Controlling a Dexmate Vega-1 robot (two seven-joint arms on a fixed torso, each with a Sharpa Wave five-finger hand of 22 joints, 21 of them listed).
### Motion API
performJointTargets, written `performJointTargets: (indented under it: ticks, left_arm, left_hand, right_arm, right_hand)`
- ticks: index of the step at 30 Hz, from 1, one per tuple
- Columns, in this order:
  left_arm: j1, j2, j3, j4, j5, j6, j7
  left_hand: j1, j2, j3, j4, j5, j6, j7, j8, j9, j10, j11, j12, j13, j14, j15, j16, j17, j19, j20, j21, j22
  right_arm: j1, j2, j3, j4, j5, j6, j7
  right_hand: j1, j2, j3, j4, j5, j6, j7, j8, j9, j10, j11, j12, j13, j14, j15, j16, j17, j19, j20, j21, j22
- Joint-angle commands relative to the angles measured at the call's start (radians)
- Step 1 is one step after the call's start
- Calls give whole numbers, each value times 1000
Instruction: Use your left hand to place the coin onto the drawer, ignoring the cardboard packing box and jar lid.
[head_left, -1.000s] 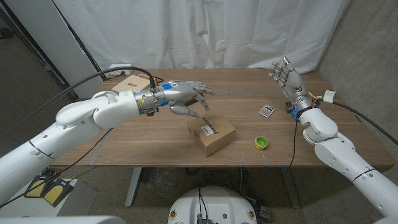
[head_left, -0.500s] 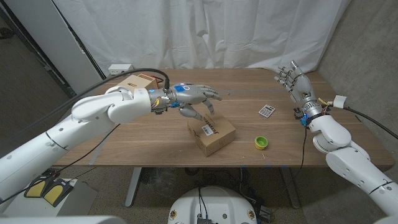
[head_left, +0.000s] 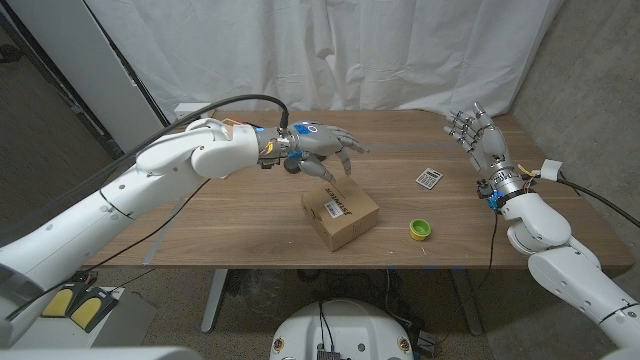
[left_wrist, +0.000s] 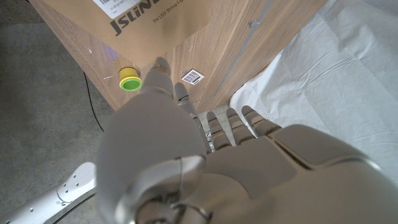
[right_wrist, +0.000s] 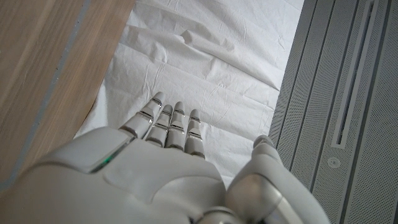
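The fingers (head_left: 345, 143) of the left hand (head_left: 318, 142) are spread and slightly curled, with nothing between them; the hand hangs above the desk (head_left: 240, 215), just behind the far corner of the cardboard packing box (head_left: 340, 216), its thumb pointing down toward the box top. In the left wrist view the same hand (left_wrist: 205, 168) shows its palm and thumb side, the fingers (left_wrist: 231, 124) reaching out over the wood, with the printed top of the box (left_wrist: 161, 18) beyond them.

The fingers (head_left: 462, 122) of the right hand (head_left: 480, 138) are spread and point roughly level, toward the curtain; the hand stands palm upright above the desk's far right corner and holds nothing. In the right wrist view that hand (right_wrist: 155, 180) has its fingers (right_wrist: 171, 124) side by side against the white curtain (right_wrist: 205, 62).

The box lies near the middle of the desk, turned at an angle, a white label with black print on its top. The jar lid (head_left: 420, 229), yellow-green, lies on the desk to the right of the box, near the front edge; it also shows in the left wrist view (left_wrist: 129, 80). A small square card with a dark grid pattern (head_left: 428, 178) lies between the box and the right hand, apart from both.

I cannot tell where the coin is, and the drawer cannot be made out with certainty; a brown box-like thing (head_left: 228, 122) sits at the far left of the desk, mostly hidden behind the left arm (head_left: 150, 185).
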Motion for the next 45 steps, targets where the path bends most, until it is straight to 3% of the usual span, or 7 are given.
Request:
performJointTargets:
  ticks: [1, 9, 18, 32, 39, 45]
  left_arm:
    - [-1, 21, -2, 3, -54, 65, -27]
    - [-59, 14, 38, 54, -161, 81, -116]
    - [-64, 38, 39, 38, -215, 104, -137]
    - [60, 136, -53, -82, -229, 165, -57]
    - [125, 181, -101, -120, -226, 185, -11]
    - [145, 206, -115, -135, -233, 157, -4]
  left_hand:
    - [6, 4, 4, -1, -5, 5, 7, -1, 5, -3, 3, 5, 1, -5, -40, 3, 1, -5, -6, 4, 1]
    - [14, 9, 7, -4, -6, 21, 19, 1, 6, 0, 7, 9, 1, 1, -36, 6, 1, -10, 0, 4, 1]
    - [17, 13, 8, -3, -10, 17, 33, -5, 7, 0, 15, 10, 0, 4, -35, 7, 0, -17, 13, 4, 2]
    - [22, 14, 7, -5, -15, 6, 27, -15, 8, -10, 19, 8, 0, -5, -31, 4, -1, -25, 29, 5, 2]
    - [24, 14, 6, -5, -16, 17, 29, -12, 8, -9, 20, 9, 0, -4, -30, 5, -1, -26, 32, 6, 3]
    - [33, 19, 10, -9, -17, 17, 31, -14, 9, -9, 20, 9, 0, -5, -29, 5, -1, -26, 41, 7, 3]
  right_arm:
    - [43, 4, 2, -17, -8, -56, -38]
    - [48, 6, 34, -61, 0, -116, -103]
    - [62, -15, 52, -94, 7, -207, -137]
    - [123, 4, 13, -44, 11, -202, -108]
    - [125, 3, 11, -55, 4, -209, -125]
    - [125, 2, 9, -74, -4, -219, -142]
  right_hand:
    - [-7, -3, -5, -1, 6, 4, 6, -1, 3, 1, 7, 3, 5, 5, 4, 3, 2, 0, 0, -1, 1]
    - [-9, -3, -6, -1, 6, 7, 6, 1, 3, 1, 5, 3, 5, 6, 2, 3, 2, -2, -1, -2, 1]
    - [-10, -4, -7, -1, 6, 8, 5, 1, 3, 1, 5, 4, 5, 5, 3, 3, 1, -3, -1, -2, 1]
    - [-13, -4, -9, 0, 6, 8, 4, 1, 3, 1, 8, 4, 6, 4, 3, 3, 1, -4, 0, -3, 1]
    - [-13, -4, -9, 0, 6, 8, 4, 1, 3, 0, 7, 4, 6, 4, 5, 3, 1, -4, 0, -3, 1]
    - [-14, -4, -10, 0, 7, 9, 4, 1, 3, 1, 8, 4, 6, 5, 4, 4, 1, -5, 0, -3, 1]
